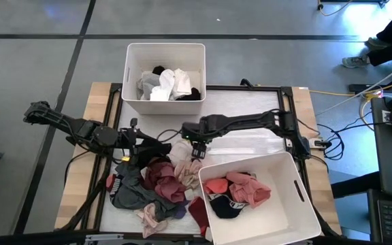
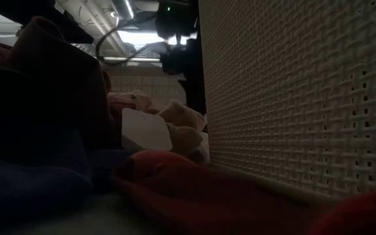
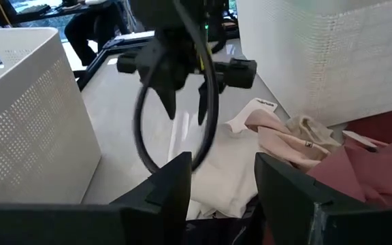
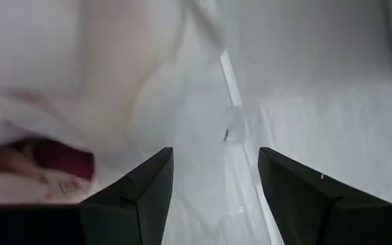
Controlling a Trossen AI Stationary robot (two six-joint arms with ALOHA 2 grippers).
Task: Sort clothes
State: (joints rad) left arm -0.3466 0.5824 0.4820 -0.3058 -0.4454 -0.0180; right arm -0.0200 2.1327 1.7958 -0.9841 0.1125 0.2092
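Counter holds unsorted clothes; right tool hangs open above a white garment, unloaded. Left tool open, empty. Next: descend, grip.

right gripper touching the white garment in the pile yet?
Apart. The left wrist view shows the right gripper hanging open, with bare table visible between its fingertips and the white garment below.

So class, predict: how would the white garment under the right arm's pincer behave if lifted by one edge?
The white garment lies crumpled, so it will probably drape limply. It looks thin, likely light. It touches the pile of clothes, so neighbours might drag along. The open right pincer hovers above it.
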